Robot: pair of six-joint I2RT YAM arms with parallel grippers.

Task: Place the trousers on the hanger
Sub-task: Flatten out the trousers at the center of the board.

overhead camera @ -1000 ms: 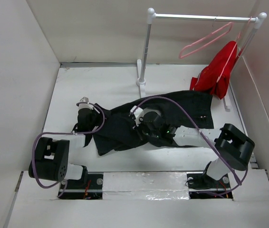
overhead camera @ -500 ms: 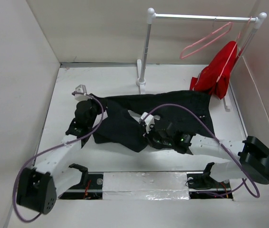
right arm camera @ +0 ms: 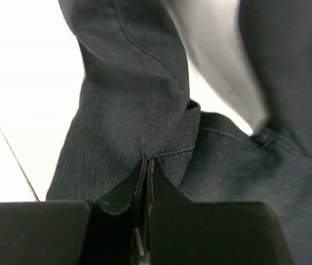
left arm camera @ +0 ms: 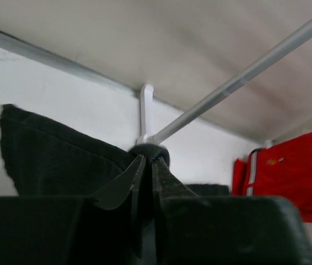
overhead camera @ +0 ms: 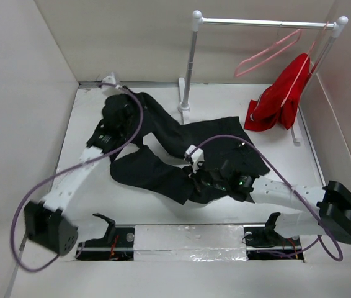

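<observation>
The black trousers (overhead camera: 163, 155) lie spread across the table, one leg drawn up at the left. My left gripper (overhead camera: 126, 102) is shut on the end of that leg and holds it raised high above the table; black cloth bunches at its tips in the left wrist view (left arm camera: 148, 157). My right gripper (overhead camera: 194, 174) is shut on a fold of the trousers (right arm camera: 139, 105) near the table's middle; its tips (right arm camera: 148, 161) pinch the dark fabric. The pale-pink hanger (overhead camera: 268, 53) hangs empty on the rail at the back right, far from both grippers.
A white clothes rack (overhead camera: 189, 62) stands at the back, its rail running right. A red garment (overhead camera: 284, 93) hangs on a second hanger at the rail's right end; it also shows in the left wrist view (left arm camera: 288, 171). White walls close in on three sides.
My left arm has stretched out and lifted the trouser leg high above the table's left part. The trousers' right end is drawn left. My right gripper has shifted slightly, still gripping.
</observation>
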